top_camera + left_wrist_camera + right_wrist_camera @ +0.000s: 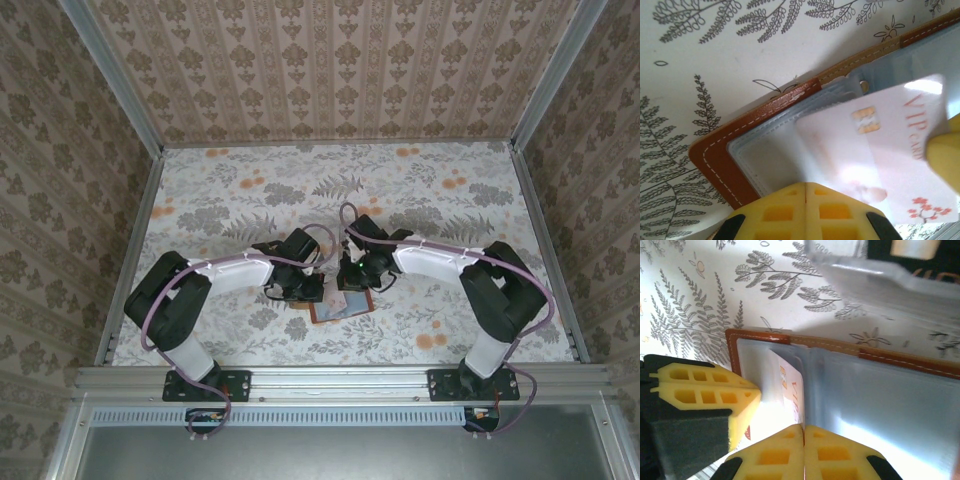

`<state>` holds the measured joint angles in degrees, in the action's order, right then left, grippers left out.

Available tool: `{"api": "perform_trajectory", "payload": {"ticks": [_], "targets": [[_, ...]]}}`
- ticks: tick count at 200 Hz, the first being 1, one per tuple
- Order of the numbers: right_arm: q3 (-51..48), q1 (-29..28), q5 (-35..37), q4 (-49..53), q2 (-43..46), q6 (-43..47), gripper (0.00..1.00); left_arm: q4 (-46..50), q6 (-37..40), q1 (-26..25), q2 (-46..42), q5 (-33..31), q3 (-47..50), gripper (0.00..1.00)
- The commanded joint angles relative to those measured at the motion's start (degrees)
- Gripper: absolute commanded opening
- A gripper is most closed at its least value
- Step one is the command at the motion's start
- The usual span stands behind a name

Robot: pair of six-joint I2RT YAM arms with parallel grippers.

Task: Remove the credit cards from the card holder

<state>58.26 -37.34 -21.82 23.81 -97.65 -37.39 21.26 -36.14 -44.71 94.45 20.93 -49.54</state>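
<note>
The card holder [338, 308] lies open on the table between both arms, brown leather [715, 155] outside and grey-blue lining [890, 405] inside. A pale credit card [880, 150] printed "VIP" with a gold chip sticks partly out of a slot. My right gripper [804, 429] is shut on that card's [790, 385] edge. One of its yellow fingers [946, 155] shows at the card's right side. My left gripper [805, 186] is shut with nothing between its tips, which rest on the holder's lining beside the card. Its yellow fingers [705, 390] sit at the holder's left end.
A clear plastic tray [875, 275] with something dark in it lies just beyond the holder. The floral tablecloth [450, 190] stretches open behind the arms. Patterned walls close in the table on three sides.
</note>
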Motion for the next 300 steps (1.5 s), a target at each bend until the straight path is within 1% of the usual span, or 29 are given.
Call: {"api": "perform_trajectory", "payload": {"ticks": [1, 57, 103, 132, 157, 198, 230, 260, 300], "targets": [[0.26, 0.77, 5.54, 5.96, 2.01, 2.40, 0.07, 3.62, 1.34, -0.12, 0.47, -2.12, 0.50, 0.02], [0.80, 1.10, 8.92, 9.74, 3.60, 4.09, 0.07, 3.73, 1.22, -0.12, 0.06, -2.12, 0.53, 0.02], [0.81, 1.03, 9.52, 10.03, 3.85, 4.43, 0.07, 3.71, 1.07, -0.14, -0.19, -2.12, 0.80, 0.02], [-0.22, 0.78, 6.19, 7.22, 3.67, 3.08, 0.07, 3.57, 0.99, -0.14, -0.24, -2.03, 0.80, 0.02], [-1.39, 0.39, 2.36, 3.00, 3.44, 1.14, 0.11, 3.49, 1.03, -0.12, -0.20, -2.03, 0.67, 0.02], [-1.33, -0.18, 0.75, 2.30, 3.23, 0.21, 0.15, 3.56, 1.05, -0.12, -0.13, -1.99, 0.67, 0.02], [-1.46, -0.26, 0.77, 2.55, 3.01, 0.14, 0.15, 3.84, 1.20, -0.11, -0.27, -2.39, 0.97, 0.02], [-1.56, -0.61, 0.61, 2.95, 2.70, 0.11, 0.10, 4.56, 1.60, 0.21, -0.83, -2.99, 1.36, 0.02], [-1.72, -2.01, 0.05, 2.22, 2.30, -0.92, 0.08, 4.90, 1.97, 1.00, -2.13, -3.09, 2.62, 0.02]]}}
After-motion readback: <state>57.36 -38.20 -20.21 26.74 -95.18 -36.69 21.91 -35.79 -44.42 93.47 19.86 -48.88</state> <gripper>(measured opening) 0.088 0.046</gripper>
